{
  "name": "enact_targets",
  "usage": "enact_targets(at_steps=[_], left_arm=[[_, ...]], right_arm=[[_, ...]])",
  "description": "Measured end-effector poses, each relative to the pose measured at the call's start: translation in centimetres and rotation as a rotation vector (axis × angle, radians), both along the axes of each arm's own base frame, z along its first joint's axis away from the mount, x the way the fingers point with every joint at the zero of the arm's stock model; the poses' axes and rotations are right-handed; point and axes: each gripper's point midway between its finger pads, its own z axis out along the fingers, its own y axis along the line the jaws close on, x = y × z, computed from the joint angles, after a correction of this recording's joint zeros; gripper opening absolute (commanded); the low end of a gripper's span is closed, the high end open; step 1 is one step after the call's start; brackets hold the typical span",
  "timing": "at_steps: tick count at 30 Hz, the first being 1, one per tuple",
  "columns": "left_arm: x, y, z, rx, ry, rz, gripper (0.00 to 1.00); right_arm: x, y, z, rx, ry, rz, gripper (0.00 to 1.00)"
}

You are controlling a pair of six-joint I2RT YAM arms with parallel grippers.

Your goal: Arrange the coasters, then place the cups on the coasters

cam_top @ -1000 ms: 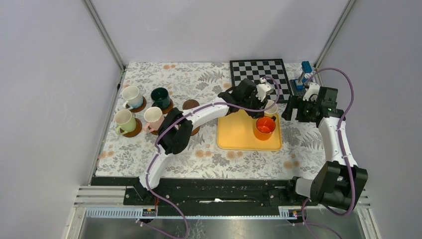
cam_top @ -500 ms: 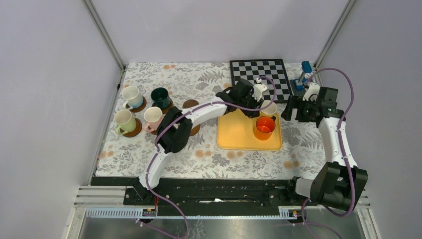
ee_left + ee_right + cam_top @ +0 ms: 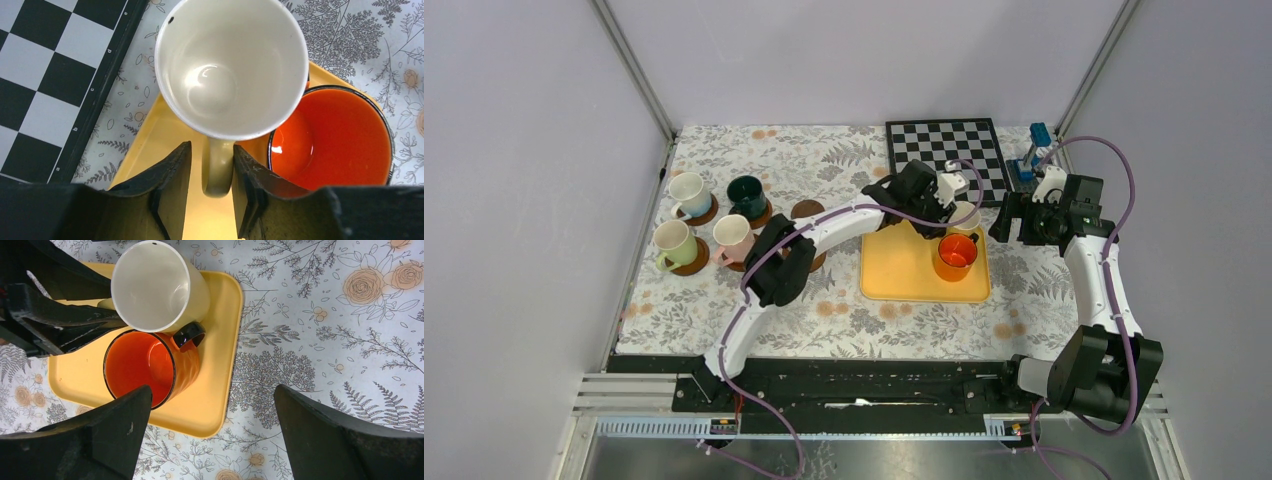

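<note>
Done: four cups (image 3: 732, 235) on coasters (image 3: 708, 214), frame left | To do: two, both at yellow tray (image 3: 150, 150), right of centre | My left fingers (image 3: 170, 190) are part open around cream cup's handle; orange cup (image 3: 335, 135) just beside | My right fingers (image 3: 115, 440) apart, empty.

Tight squeeze at the upper right corner of the tray (image 3: 902, 272)
The orange cup (image 3: 955, 256) sits just beside the cream cup (image 3: 970, 213), on its lower side, with the chessboard (image 3: 929, 140) just above. The tray's left half is bare. The left arm (image 3: 834, 222) stretches across mid-frame, between the tray and the cups (image 3: 746, 192) at left.
</note>
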Motion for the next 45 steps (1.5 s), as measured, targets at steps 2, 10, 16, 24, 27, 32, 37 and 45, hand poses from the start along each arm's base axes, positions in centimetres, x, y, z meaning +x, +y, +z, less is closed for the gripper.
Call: enact_targets(at_steps=[2, 10, 16, 24, 27, 32, 37, 45], left_arm=[[0.1, -0.2, -0.5, 0.008, -0.001, -0.006, 0.38], [0.5, -1.0, -1.6, 0.022, -0.003, -0.019, 0.29], [0.3, -1.1, -1.6, 0.021, -0.002, -0.025, 0.12], [-0.9, 0.3, -1.4, 0.038, 0.012, -0.021, 0.00], [-1.8, 1.5, -1.2, 0.049, 0.038, -0.008, 0.00], [-2.7, 3.5, -0.3, 0.060, 0.058, 0.012, 0.00], [-2.8, 4.9, 1.9, 0.041, 0.040, 0.028, 0.00], [-3.4, 10.4, 5.8, 0.022, 0.016, 0.087, 0.00]], right_arm=[[0.0, 0.0, 0.0, 0.000, 0.000, 0.000, 0.98], [0.0, 0.0, -0.1, -0.003, 0.001, 0.003, 0.98], [-0.1, 0.0, -0.3, -0.003, 0.005, 0.005, 0.98], [-0.2, 0.0, -0.3, -0.003, 0.006, 0.005, 0.98], [-0.2, 0.0, -0.3, -0.003, 0.005, 0.005, 0.98], [-0.2, 0.1, -0.3, 0.000, 0.005, 0.008, 0.98], [-0.2, 0.1, -0.3, 0.001, 0.005, 0.008, 0.98], [-0.2, 0.1, -0.2, 0.003, 0.004, 0.011, 0.98]])
